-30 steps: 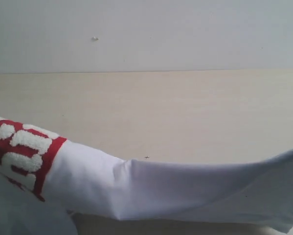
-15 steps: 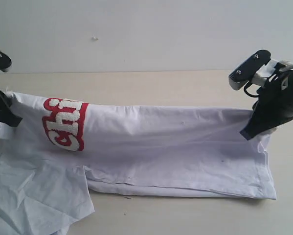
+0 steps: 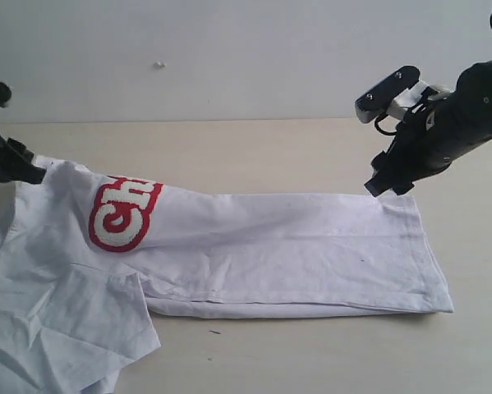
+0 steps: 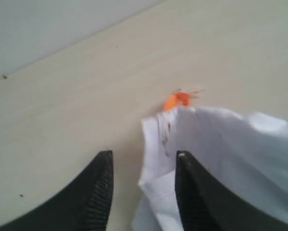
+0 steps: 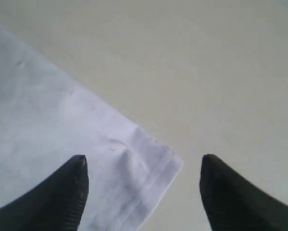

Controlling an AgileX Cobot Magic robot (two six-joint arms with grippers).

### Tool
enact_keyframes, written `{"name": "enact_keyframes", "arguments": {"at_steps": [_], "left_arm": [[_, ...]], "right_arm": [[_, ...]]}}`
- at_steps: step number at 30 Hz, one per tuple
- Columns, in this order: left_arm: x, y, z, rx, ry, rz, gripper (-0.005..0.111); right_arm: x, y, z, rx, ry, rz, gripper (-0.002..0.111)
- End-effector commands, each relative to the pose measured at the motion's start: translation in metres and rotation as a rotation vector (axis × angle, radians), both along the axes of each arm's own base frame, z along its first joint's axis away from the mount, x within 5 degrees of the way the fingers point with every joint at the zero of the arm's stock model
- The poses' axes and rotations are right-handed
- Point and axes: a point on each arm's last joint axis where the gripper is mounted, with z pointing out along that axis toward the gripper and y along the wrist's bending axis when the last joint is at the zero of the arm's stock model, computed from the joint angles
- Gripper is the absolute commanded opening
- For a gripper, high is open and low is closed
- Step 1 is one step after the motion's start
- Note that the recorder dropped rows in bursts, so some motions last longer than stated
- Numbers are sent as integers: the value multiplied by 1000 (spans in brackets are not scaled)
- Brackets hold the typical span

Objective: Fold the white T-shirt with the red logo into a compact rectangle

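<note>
The white T-shirt [image 3: 270,246] lies folded lengthwise on the table, with a sleeve spread at the front left. Only the start of the red logo [image 3: 124,213] shows, curving over the fold. My left gripper [image 3: 28,172] sits at the shirt's far left corner. In the left wrist view its jaws [image 4: 143,159] stand apart, the collar edge [image 4: 158,144] lies loose between them, and the orange tag [image 4: 176,100] is just beyond. My right gripper [image 3: 381,187] hovers over the back right hem corner. It is open [image 5: 144,161] with the hem corner [image 5: 148,168] lying flat below.
The pale wooden table [image 3: 270,156] stretches behind and in front of the shirt. A white wall [image 3: 246,49] rises along the table's back edge. The loose sleeve [image 3: 65,336] reaches the lower left corner of the view.
The shirt, held up and stretched between both grippers, has been laid down onto the table. Both grippers have let go, and the right one has lifted off the hem.
</note>
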Motion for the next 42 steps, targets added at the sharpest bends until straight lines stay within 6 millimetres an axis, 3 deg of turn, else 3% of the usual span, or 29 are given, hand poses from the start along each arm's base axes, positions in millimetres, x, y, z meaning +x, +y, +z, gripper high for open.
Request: {"name": "enact_keyframes", "arguments": {"at_steps": [1,8,13,20,25,30,42], "left_arm": [[3,14,19,-50,-37,83,38],[-9,10,33,-381,34,377,32],[-20,-15,32,-329,153,340,0],[-37,-55,17,-176,347,210,0],[-45,-72,3,-102,428,136,0],[-46,-83,-15,-38,490,71,0],[-41,-86,-54,-3,562,47,0]], "right_arm": [[-6,0,4,11,60,-31,65],[-20,6,-3,107,225,-69,60],[-31,20,-5,228,357,33,39],[-44,25,-6,269,506,73,16],[-48,26,-23,270,613,76,6],[-44,23,-44,233,641,78,5],[-22,19,-78,213,494,-4,5]]}}
